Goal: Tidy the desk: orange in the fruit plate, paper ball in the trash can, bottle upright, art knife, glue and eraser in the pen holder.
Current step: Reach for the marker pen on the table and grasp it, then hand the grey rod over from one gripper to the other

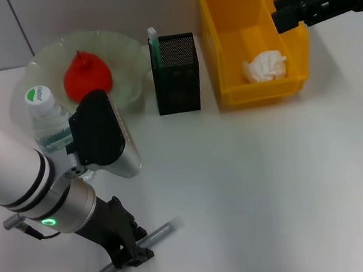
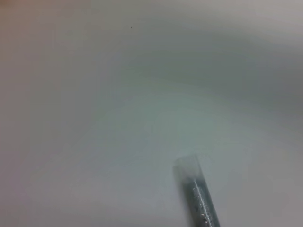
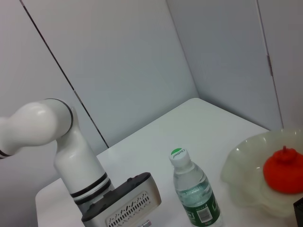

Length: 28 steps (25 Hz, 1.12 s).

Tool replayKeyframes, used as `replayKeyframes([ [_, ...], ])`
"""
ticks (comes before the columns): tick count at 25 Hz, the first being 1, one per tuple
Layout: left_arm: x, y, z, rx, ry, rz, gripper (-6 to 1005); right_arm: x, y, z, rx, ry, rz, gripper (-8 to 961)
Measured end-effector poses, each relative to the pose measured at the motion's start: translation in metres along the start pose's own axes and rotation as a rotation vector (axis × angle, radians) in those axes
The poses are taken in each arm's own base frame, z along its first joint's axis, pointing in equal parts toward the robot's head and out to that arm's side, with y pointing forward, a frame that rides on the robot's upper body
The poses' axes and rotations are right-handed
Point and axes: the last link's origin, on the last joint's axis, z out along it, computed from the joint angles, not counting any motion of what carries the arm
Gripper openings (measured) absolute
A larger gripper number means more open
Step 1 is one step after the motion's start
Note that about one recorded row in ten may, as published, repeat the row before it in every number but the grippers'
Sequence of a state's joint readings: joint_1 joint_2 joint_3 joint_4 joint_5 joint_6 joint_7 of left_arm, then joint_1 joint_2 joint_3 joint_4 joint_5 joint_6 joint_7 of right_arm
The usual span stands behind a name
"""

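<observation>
My left gripper [image 1: 132,250] is low over the desk [image 1: 271,185] near its front edge, part open around the glue [image 1: 158,232], a grey stick whose translucent end [image 2: 189,165] points out ahead. The orange [image 1: 86,74] lies in the pale green fruit plate [image 1: 48,51]. In front of the plate the bottle [image 1: 45,118] stands upright. A mint-green art knife [image 1: 153,43] sticks up from the black mesh pen holder [image 1: 177,78]. In the yellow trash can [image 1: 261,92] rests the paper ball [image 1: 265,66]. My right gripper [image 1: 287,12] hovers over the can's far right corner. The eraser is not visible.
From the right wrist, the bottle [image 3: 194,194], the plate [image 3: 246,175] with the orange [image 3: 283,170] and my left arm [image 3: 71,151] are visible before a grey wall. The pen holder stands between plate and can.
</observation>
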State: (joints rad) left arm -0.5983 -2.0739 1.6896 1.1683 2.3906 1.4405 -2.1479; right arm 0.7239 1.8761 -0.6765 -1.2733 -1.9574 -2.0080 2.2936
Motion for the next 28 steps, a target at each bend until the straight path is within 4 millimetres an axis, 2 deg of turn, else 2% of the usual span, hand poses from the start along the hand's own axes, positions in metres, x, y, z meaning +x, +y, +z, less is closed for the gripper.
replayKeyframes([
  [28, 0.0020, -0.0021, -0.0020, 0.006, 0.004, 0.002, 186, -0.0007, -0.0009, 0.0000, 0.006, -0.005, 0.001, 473],
])
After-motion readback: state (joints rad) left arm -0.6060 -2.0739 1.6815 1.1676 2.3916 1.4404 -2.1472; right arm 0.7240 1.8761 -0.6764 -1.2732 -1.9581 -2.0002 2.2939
